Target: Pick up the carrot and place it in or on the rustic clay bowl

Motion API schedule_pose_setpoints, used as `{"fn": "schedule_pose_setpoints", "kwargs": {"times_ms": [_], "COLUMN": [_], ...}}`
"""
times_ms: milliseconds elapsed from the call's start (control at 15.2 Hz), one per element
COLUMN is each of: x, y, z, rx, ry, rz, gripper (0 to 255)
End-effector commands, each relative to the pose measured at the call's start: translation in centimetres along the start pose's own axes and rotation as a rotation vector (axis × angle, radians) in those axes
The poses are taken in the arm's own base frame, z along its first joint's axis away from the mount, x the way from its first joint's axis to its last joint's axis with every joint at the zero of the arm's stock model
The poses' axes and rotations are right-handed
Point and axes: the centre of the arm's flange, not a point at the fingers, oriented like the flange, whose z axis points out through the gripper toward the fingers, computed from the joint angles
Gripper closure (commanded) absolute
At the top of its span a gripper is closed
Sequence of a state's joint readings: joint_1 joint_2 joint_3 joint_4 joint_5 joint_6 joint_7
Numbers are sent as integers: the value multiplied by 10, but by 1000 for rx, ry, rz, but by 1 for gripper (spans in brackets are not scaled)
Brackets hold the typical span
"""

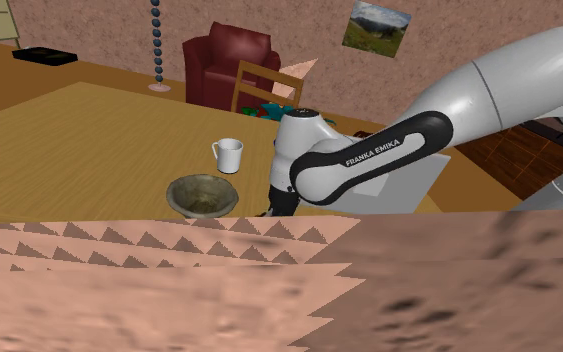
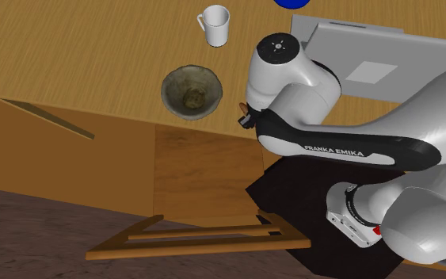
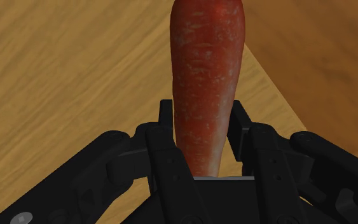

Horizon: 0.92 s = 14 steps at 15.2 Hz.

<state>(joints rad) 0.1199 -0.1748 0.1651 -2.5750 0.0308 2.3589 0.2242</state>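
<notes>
An orange-red carrot (image 3: 206,63) stands lengthwise between my gripper's (image 3: 204,124) two black fingers, which are shut on its thin end. Its thick end points out over the wooden table (image 3: 56,76), close to the table's edge. In the second exterior view a small bit of the carrot (image 2: 241,108) peeks out beside the white wrist, at the table's near edge. The rustic clay bowl (image 1: 202,195) (image 2: 191,91) sits on the table a short way toward the second exterior view's left of the hand, and nothing lies in it.
A white mug (image 1: 228,155) (image 2: 214,25) stands beyond the bowl. A grey slab (image 2: 364,47) lies on the table by the arm. A wooden chair (image 2: 205,234) sits below the table edge. A red armchair (image 1: 227,60) is far behind.
</notes>
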Motion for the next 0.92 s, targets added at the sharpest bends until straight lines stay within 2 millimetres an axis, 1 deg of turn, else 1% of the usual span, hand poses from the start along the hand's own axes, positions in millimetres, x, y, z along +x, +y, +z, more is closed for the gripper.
{"fn": "schedule_pose_setpoints", "kwargs": {"times_ms": [0, 858], "x": [0, -3], "y": [0, 1], "z": [-8, -76], "rx": [0, 0], "ry": [0, 0], "rz": [0, 0], "gripper": [255, 255]}}
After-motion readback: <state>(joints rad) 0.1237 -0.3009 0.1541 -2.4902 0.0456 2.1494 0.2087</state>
